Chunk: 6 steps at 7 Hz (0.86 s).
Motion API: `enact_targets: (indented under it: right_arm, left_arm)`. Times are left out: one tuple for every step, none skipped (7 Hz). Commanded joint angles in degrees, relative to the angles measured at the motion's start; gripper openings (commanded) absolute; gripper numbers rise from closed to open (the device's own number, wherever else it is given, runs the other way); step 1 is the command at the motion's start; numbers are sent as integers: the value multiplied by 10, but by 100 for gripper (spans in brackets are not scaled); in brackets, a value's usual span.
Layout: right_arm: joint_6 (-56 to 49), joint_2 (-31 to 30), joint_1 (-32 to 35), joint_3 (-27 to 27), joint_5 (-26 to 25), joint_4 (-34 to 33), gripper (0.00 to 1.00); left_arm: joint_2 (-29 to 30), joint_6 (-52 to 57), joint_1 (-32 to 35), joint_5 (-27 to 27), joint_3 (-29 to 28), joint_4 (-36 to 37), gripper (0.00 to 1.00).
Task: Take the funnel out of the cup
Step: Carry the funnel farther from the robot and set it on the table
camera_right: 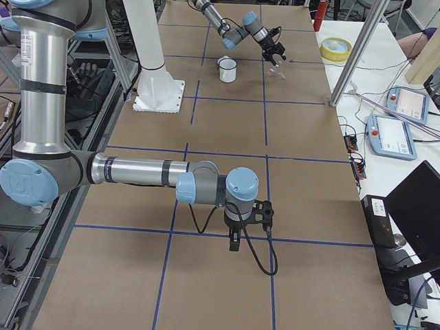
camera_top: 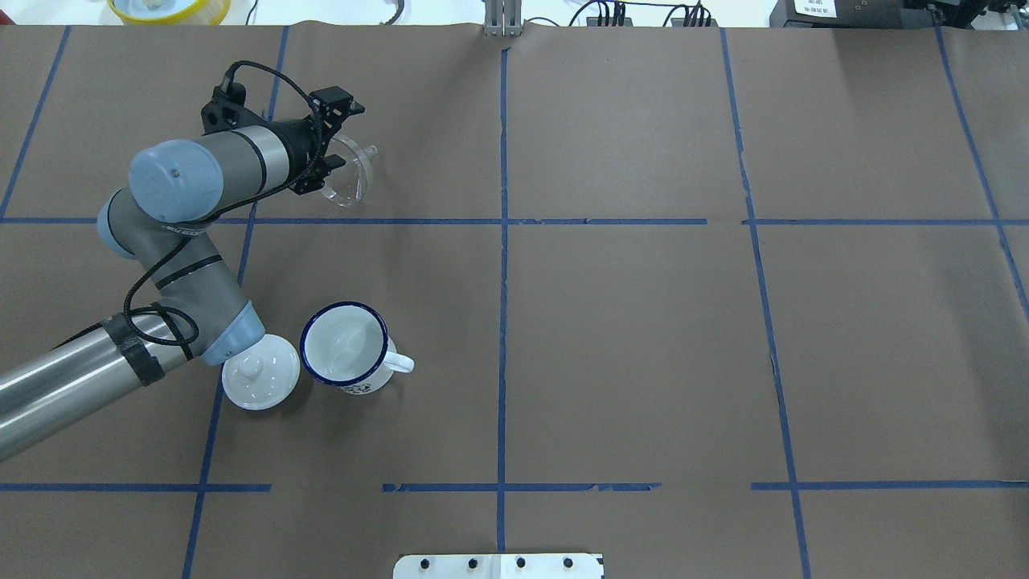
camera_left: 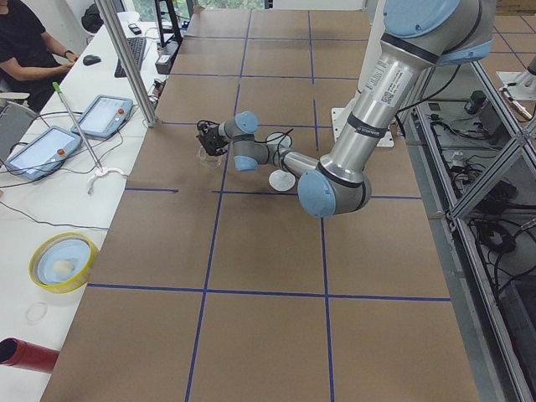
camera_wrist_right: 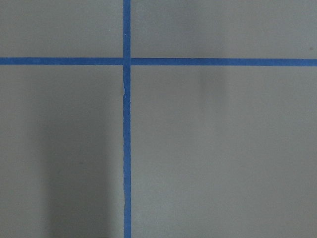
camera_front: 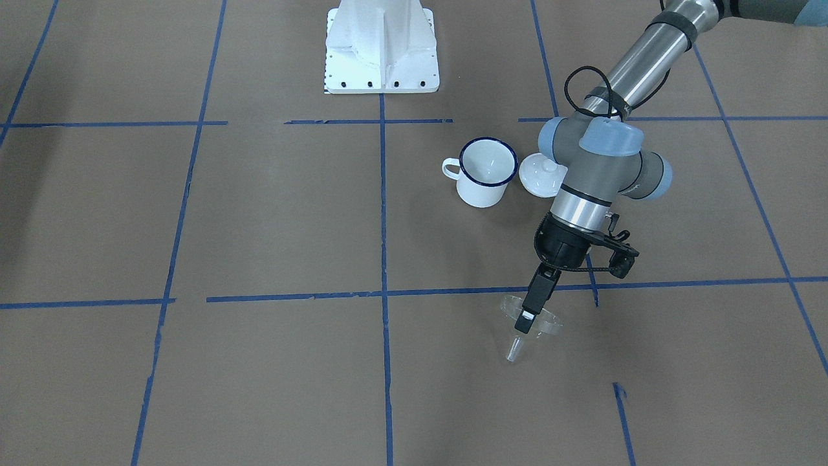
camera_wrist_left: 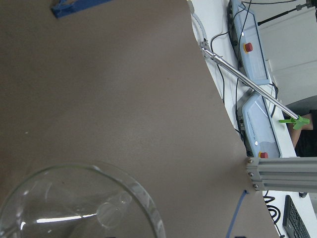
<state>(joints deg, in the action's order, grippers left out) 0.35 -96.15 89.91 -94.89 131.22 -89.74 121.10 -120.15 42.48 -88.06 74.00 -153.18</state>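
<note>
The left gripper (camera_front: 528,316) has just let go of the funnel (camera_front: 548,321), well apart from the cup (camera_front: 486,173); for the right gripper (camera_right: 234,243), I cannot tell.

Even, diffuse lighting from above is recorded across the tabletop (camera_top: 611,338); no hard glare is noted on it. Shadows are soft: a faint one is cast beside the funnel (camera_front: 546,323) in the front-facing view, and pale vertical bands are seen in the right wrist view. In the left wrist view the funnel's near rim is blurred and carries a bright reflected streak, and the white bench (camera_wrist_left: 210,20) beyond is overexposed
</note>
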Motion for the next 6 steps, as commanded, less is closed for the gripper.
enact_targets:
  right_arm:
    - [0, 0, 0, 0, 0, 0, 100]
    - [0, 0, 0, 0, 0, 0, 100]
    - [0, 0, 0, 0, 0, 0, 100]
    - [0, 0, 0, 0, 0, 0, 100]
    - [0, 0, 0, 0, 0, 0, 100]
    - [0, 0, 0, 0, 0, 0, 100]
  left_arm:
    - [-22, 2, 10, -49, 66, 60, 99]
    - [-52, 27, 15, -91, 140, 135, 99]
    - [-69, 83, 16, -105, 215, 246, 99]
    - [-70, 136, 18, -132, 272, 368, 99]
    - [-74, 195, 30, -163, 311, 449, 99]
    - [-107, 244, 34, -184, 357, 498, 99]
